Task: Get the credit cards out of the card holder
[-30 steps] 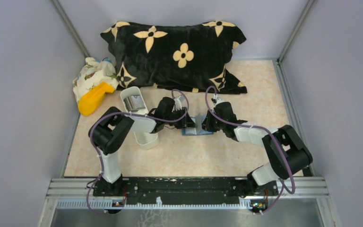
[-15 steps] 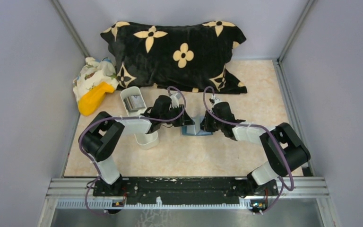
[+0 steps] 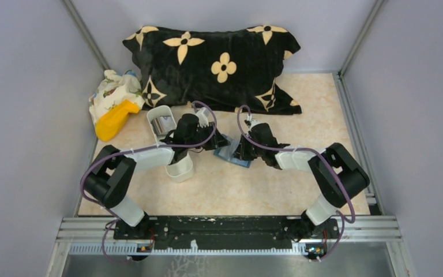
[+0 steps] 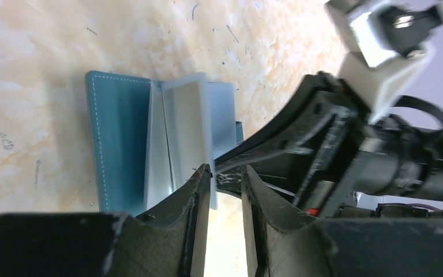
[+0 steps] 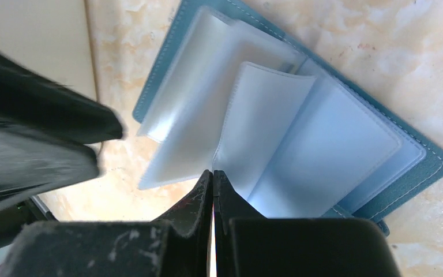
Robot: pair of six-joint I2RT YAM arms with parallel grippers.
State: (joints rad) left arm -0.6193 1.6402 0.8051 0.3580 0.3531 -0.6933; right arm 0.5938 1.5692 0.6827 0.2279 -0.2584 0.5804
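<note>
The blue-teal folding card holder (image 5: 432, 164) is lying open on the beige marbled table (image 5: 380, 34), its clear plastic sleeves (image 5: 323, 150) fanning upward. My right gripper (image 5: 213, 174) is pressing its fingers fully together at the sleeves' edge. My left gripper (image 4: 226, 171) is hovering at the holder's other side, its fingers narrowly apart and gripping nothing I can see.
</note>
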